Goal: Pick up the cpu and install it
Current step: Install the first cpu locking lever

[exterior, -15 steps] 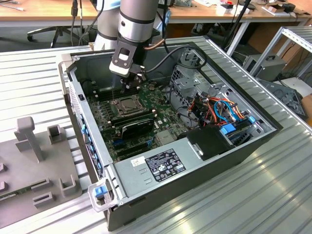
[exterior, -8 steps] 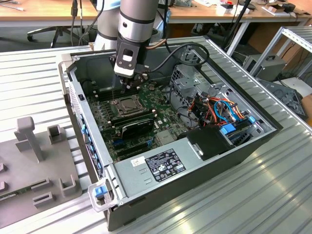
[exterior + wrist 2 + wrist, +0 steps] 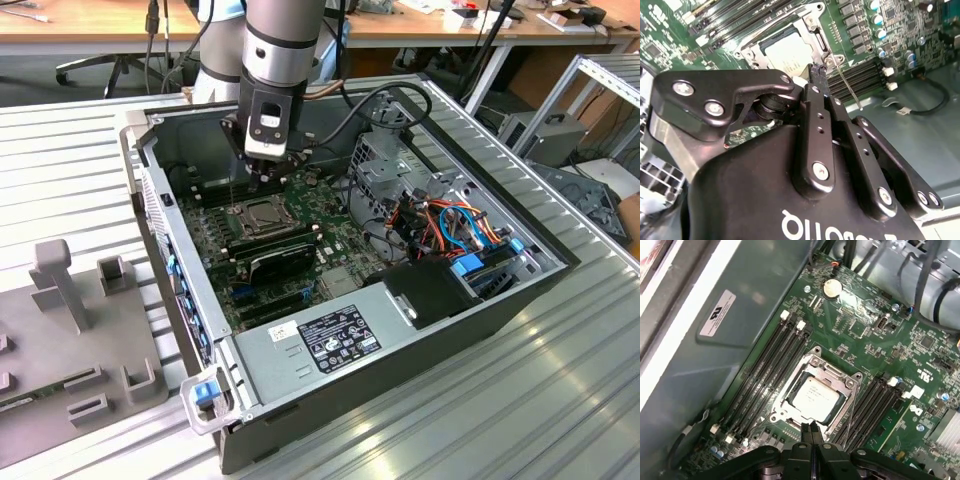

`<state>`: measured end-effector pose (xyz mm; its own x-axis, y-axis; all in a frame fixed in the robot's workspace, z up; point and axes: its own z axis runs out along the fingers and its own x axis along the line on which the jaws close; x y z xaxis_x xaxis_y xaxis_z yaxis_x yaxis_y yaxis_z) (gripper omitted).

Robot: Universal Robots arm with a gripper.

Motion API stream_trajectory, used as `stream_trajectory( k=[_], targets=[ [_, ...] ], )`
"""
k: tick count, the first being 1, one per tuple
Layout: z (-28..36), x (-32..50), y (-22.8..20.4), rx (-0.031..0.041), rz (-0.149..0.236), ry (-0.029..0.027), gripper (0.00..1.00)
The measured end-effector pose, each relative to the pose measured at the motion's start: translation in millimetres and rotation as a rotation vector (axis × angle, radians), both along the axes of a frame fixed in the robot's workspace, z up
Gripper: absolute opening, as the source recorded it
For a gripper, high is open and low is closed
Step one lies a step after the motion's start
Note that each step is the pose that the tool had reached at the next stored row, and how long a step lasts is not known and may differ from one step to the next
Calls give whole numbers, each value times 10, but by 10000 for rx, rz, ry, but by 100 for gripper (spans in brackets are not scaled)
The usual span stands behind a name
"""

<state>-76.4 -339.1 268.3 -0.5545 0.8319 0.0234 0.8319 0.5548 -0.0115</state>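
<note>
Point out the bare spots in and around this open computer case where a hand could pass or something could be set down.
Free: the ribbed metal table on the exterior view's right of the case, and the label-bearing metal cover along its near wall. Crowded: the motherboard around the cpu, where the gripper hangs shut, and the cable bundle.

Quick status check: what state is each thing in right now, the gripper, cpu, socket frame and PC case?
gripper: shut, holding nothing, at the socket's edge.
cpu: lying flat in the socket.
socket frame: down around the cpu.
PC case: side open, motherboard exposed.

No legible text on any label
</note>
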Motion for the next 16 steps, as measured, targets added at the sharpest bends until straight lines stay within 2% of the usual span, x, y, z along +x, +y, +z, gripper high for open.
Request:
stream_trajectory(
  k=[16],
  targets=[
    [0,0,0,-1,2320,0,11]
  ],
)
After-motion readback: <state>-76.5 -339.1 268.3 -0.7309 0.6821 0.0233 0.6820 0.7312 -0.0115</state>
